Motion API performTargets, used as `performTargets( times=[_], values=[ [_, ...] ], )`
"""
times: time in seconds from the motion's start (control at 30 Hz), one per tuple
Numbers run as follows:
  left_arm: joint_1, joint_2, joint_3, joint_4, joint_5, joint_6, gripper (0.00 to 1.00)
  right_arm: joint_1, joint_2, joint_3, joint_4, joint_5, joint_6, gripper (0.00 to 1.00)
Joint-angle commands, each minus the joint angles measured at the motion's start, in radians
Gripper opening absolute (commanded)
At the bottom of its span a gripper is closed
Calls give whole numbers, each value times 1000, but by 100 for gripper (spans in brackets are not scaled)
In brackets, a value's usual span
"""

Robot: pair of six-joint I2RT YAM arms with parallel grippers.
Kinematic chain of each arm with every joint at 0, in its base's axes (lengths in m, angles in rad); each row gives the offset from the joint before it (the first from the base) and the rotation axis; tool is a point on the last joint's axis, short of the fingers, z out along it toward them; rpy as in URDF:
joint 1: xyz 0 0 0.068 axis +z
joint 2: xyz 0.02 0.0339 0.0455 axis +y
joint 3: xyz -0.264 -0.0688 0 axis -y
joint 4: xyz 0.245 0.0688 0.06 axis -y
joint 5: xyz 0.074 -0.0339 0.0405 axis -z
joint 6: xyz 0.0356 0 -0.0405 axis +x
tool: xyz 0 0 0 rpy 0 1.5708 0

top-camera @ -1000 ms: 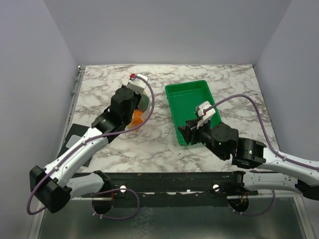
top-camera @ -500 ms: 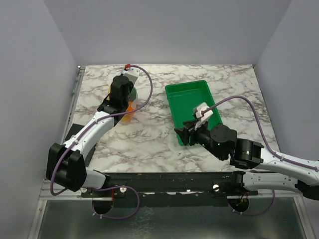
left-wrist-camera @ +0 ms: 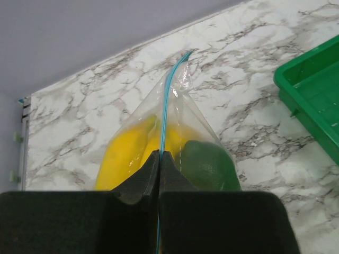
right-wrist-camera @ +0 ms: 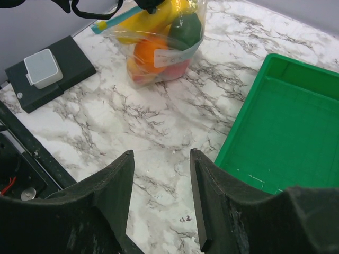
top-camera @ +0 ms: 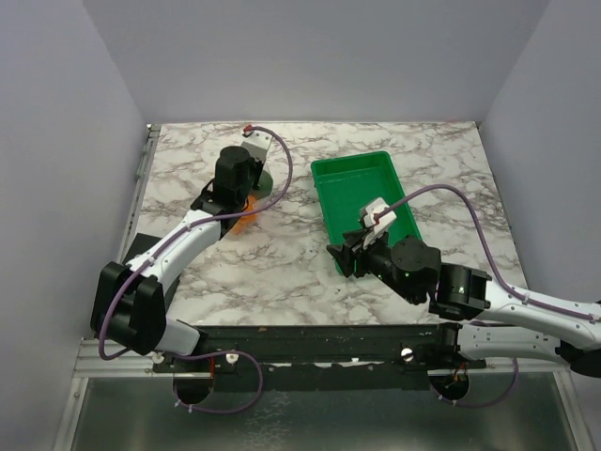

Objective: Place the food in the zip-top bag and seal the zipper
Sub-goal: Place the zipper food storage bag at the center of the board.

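Marble table (top-camera: 282, 268) with green tray (top-camera: 349, 188), zip-top bag (right-wrist-camera: 159, 55)

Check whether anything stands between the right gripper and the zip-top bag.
Nothing visible does. Only bare marble table lies between the open right gripper and the zip-top bag, which the left gripper pinches by its zipper. The green tray sits off to the side.

The left arm (top-camera: 183, 242) and the right arm (top-camera: 535, 306) are built of white tube links between bulky black joint housings. A thin purple cable (top-camera: 489, 225) loops along each; the left one ends in a red plug (top-camera: 248, 127). Small green lights (top-camera: 467, 287) glow on the right arm's joints. The left gripper (left-wrist-camera: 159, 159) and the right gripper (right-wrist-camera: 160, 159) have matte black, wedge-shaped fingers.
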Motion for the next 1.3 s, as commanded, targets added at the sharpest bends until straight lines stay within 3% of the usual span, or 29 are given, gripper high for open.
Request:
performTargets(
  times=[0.0,0.27,0.83,1.27],
  values=[
    [-68,8,-35,-26,67,-105,0,-1,-10,-17,26,-19,10,52],
    [-182,-11,-54,-67,19,-202,0,-2,-44,-25,-1,-13,34,52],
    [-231,-22,-215,-119,14,-548,0,-2,-36,-15,-32,-12,53,52],
    [-238,11,-250,-121,21,-579,0,-2,-2,-3,-45,-1,74,56]
  ],
)
